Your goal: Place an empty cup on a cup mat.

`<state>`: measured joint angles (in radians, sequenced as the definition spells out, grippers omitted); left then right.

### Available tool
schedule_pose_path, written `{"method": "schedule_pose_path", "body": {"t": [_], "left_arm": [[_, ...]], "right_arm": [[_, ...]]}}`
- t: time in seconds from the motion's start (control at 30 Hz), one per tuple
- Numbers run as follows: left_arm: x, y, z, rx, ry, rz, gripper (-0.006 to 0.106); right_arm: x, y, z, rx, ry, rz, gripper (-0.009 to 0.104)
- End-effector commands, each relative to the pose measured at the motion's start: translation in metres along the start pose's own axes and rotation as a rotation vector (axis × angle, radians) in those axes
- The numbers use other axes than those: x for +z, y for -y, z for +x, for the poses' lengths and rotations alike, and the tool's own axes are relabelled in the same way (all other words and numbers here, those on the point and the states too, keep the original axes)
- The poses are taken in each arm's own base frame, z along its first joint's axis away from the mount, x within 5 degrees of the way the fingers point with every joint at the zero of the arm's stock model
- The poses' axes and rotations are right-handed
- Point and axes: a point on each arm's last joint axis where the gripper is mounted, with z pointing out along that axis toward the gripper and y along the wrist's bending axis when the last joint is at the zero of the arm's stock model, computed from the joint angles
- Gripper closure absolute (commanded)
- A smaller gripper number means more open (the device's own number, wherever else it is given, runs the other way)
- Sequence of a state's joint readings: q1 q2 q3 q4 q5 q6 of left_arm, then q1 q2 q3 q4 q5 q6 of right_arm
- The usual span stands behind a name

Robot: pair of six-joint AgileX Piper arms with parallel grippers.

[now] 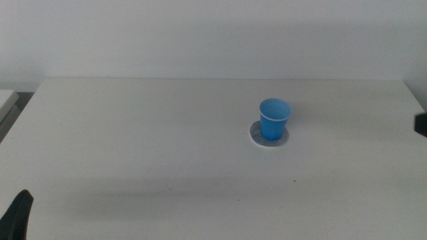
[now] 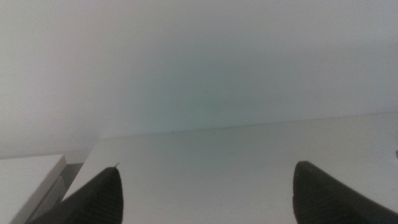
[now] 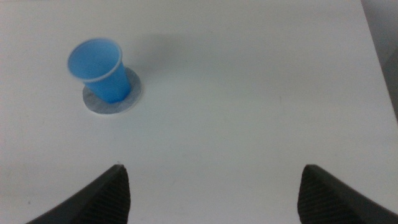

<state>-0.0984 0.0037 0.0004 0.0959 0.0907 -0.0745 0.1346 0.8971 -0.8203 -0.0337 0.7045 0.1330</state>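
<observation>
The blue cup (image 1: 274,118) stands upright on the grey cup mat (image 1: 257,135), right of the table's middle; the cup hides most of the mat. Both also show in the right wrist view: the cup (image 3: 99,68) on the mat (image 3: 132,96), well apart from my right gripper (image 3: 214,190), which is open and empty. In the middle view, the right arm shows only as a dark bit (image 1: 421,125) at the right edge. My left gripper (image 2: 205,190) is open and empty; it shows near the bottom left corner of the middle view (image 1: 19,215), far from the cup.
The white table (image 1: 133,147) has its back edge against a pale wall. A pale ledge (image 1: 7,103) sits off the table's left side. Nothing else stands on the table.
</observation>
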Motion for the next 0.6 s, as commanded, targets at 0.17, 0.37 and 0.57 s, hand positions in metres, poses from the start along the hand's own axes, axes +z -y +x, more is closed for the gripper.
{"method": "schedule_pose_path", "body": {"t": [0.17,0.37,0.57], "left_arm": [[0.0,0.0,-0.001,-0.01,0.009,0.002,0.007],[0.0,0.0,-0.001,-0.01,0.009,0.002,0.007],[0.0,0.0,-0.001,-0.01,0.009,0.002,0.007]], "right_arm": [[-0.039,0.004,0.034,-0.006,0.174,-0.025,0.002],[-0.044,0.007,0.073,-0.165,0.404,-0.024,0.002],[-0.032,0.01,0.11,-0.181,0.531,-0.028,0.002]]}}
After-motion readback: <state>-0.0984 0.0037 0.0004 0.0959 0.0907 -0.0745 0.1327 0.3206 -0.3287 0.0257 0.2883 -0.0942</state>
